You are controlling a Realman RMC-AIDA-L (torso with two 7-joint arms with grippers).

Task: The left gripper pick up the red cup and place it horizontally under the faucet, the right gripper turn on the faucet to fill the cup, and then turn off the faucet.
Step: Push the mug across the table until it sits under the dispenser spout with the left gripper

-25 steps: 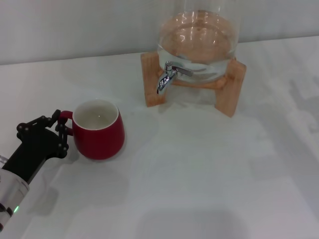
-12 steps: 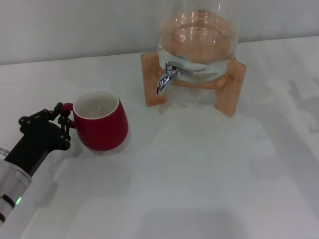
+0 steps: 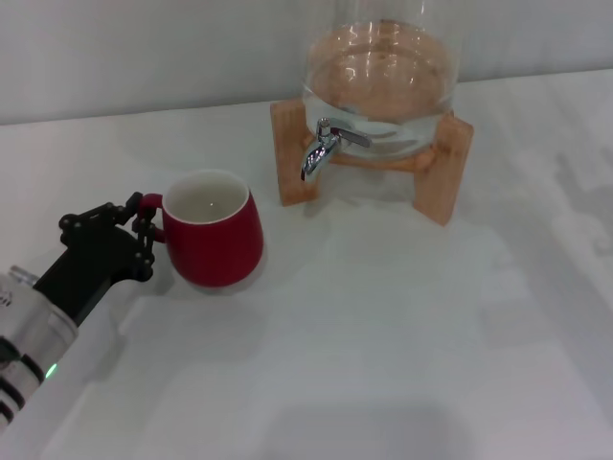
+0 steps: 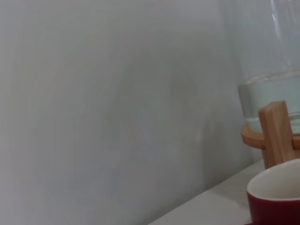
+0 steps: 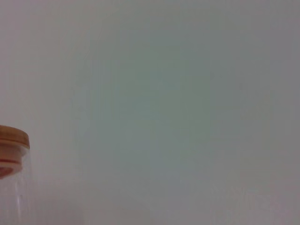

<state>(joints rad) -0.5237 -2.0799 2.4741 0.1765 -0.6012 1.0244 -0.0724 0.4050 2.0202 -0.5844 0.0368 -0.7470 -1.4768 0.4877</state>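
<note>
My left gripper (image 3: 142,233) sits low on my left side, its black claw clenched on the small loop handle of the red cup (image 3: 213,242). Behind the claw my arm runs back toward me, black first, then white with dark bands and a small green light. The cup stands upright, mouth up, cream inside showing; whether its base touches the table (image 3: 383,355) or hangs just above it, I cannot tell. It is in front of the faucet (image 3: 323,149) and to its left, not under the spout.

The table is a plain white surface, matte, with soft shadows around the cup and my arm. It stretches bare across the middle and right.

Farther back stands a wooden stand (image 3: 442,172) carrying a clear glass jar (image 3: 381,72) with water in it. The chrome faucet juts from the jar's front, spout curving down, lever pointing off to the right. In my left wrist view the cup's rim (image 4: 276,192) is close, with a stand leg (image 4: 276,133) and the jar's water line beyond it.

Behind everything is a plain pale wall (image 3: 144,48). My right wrist view shows only that wall and the jar's wooden lid (image 5: 14,140); my right gripper is not visible anywhere.
</note>
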